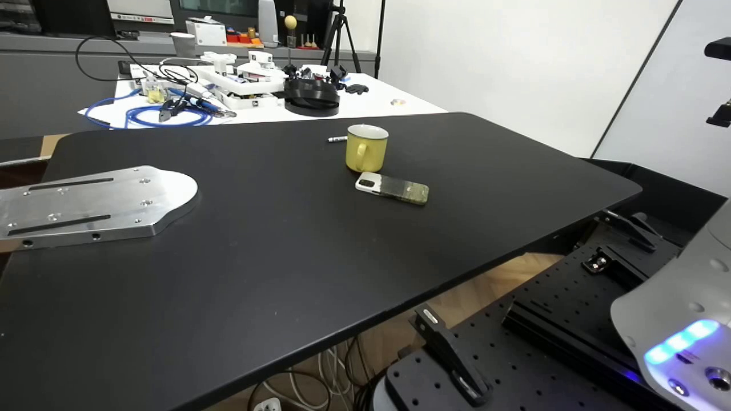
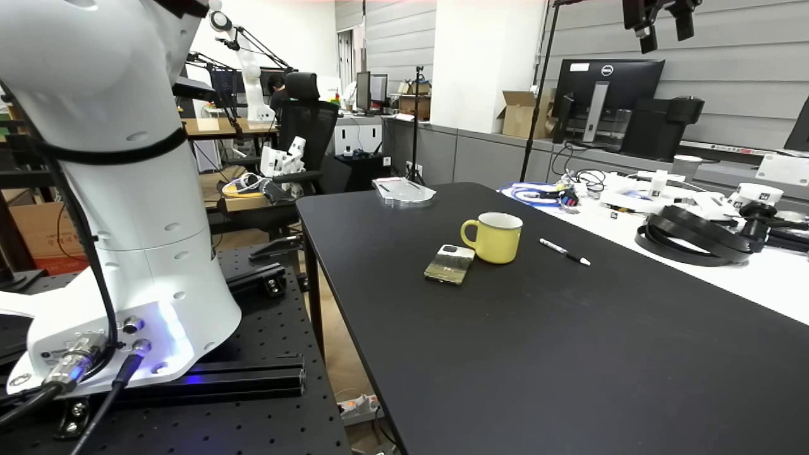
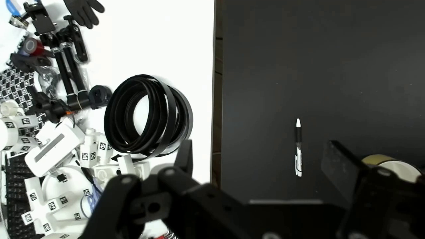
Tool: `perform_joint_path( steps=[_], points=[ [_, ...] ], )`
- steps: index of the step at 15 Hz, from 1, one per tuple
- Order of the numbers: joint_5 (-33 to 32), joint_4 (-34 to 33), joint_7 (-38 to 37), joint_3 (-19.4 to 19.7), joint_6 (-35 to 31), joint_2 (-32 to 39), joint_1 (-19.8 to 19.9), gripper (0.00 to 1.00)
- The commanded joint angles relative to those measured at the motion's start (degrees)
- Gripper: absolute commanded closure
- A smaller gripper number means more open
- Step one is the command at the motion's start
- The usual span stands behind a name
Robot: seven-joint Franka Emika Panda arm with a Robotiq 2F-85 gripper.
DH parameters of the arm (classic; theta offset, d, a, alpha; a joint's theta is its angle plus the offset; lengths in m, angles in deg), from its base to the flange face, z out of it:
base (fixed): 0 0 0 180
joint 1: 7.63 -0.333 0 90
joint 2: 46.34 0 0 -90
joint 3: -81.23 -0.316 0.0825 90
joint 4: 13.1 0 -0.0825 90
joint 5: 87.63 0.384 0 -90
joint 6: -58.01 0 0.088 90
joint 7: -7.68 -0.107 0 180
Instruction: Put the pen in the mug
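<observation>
The black-and-white pen (image 3: 298, 147) lies flat on the black table. In both exterior views it lies near the mug on the far side, partly hidden by the mug in one exterior view (image 1: 337, 138) and fully seen in an exterior view (image 2: 564, 251). The yellow mug (image 1: 374, 155) stands upright with its handle turned aside; it also shows in an exterior view (image 2: 498, 240). In the wrist view the mug (image 3: 375, 159) is mostly hidden behind the right finger. My gripper (image 3: 259, 149) is wide open and empty, high above the table; its fingertips show at the top of an exterior view (image 2: 665, 35).
A phone (image 1: 394, 188) lies beside the mug, also seen in an exterior view (image 2: 450, 264). A metal plate (image 1: 103, 200) lies at one end of the black table. A white table (image 3: 186, 43) with a coiled black strap (image 3: 114, 116) and equipment stands across a narrow gap.
</observation>
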Motion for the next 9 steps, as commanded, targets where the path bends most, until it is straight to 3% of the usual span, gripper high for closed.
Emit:
perform_joint_path(
  steps=[1,5,9],
  points=[
    [1.94,5.96,0.84,-1.18,-5.07,-0.35,1.16,0.0],
    [8.02,15.88,3.51,-2.45,-17.95,1.01,2.83,0.0],
    [12.36,20.32,8.21,-3.33,-23.72,5.42,4.41,0.0]
  ],
)
